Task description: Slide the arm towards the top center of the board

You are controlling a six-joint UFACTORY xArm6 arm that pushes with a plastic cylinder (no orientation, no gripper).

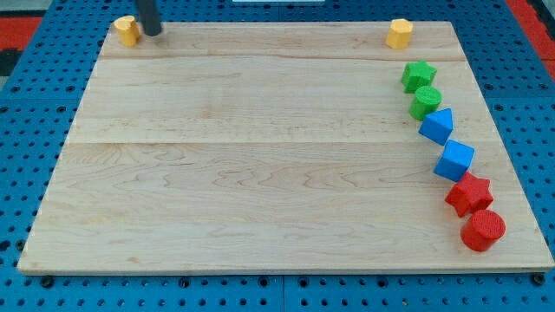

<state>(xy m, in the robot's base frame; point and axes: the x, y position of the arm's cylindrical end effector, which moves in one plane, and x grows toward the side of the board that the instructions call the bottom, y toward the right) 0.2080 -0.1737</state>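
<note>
A pale wooden board (pixel 260 156) is laid on a blue perforated base (pixel 35 104). At the far left corner a yellow block (pixel 127 30) is seen; at the far right, a yellow hexagonal block (pixel 399 33). Along the right edge, far to near, are ranged: green star (pixel 418 75), green cylinder (pixel 426 102), blue triangular block (pixel 438 126), blue cube (pixel 454 160), red star (pixel 469 193), red cylinder (pixel 482 230).

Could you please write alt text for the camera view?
My tip rests at the wooden board's top-left corner, beside a yellow block. Another yellow block sits top right; green, blue and red blocks line the right edge.
</note>
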